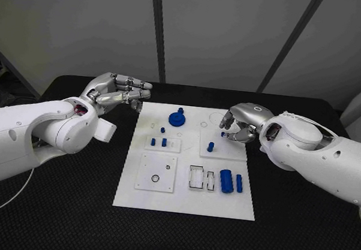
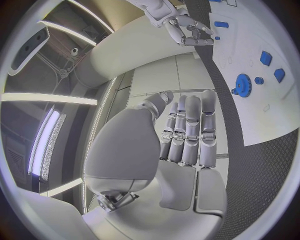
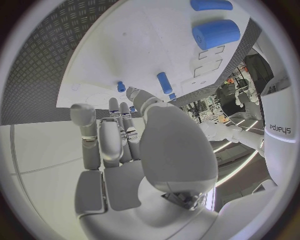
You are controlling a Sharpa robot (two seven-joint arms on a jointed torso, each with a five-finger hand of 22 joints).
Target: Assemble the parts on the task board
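While blue gear (image 1: 177, 118) stands on task board (image 1: 225, 199), between both empty robot hands

I'm working in what looks like a robotics lab or test cell: a black textured bench (image 1: 66, 221) carries a white task board (image 1: 186, 198), plain grey wall panels (image 1: 216, 32) with dark seams stand behind it, and long strip lights (image 2: 44, 97) run overhead in my left wrist view.
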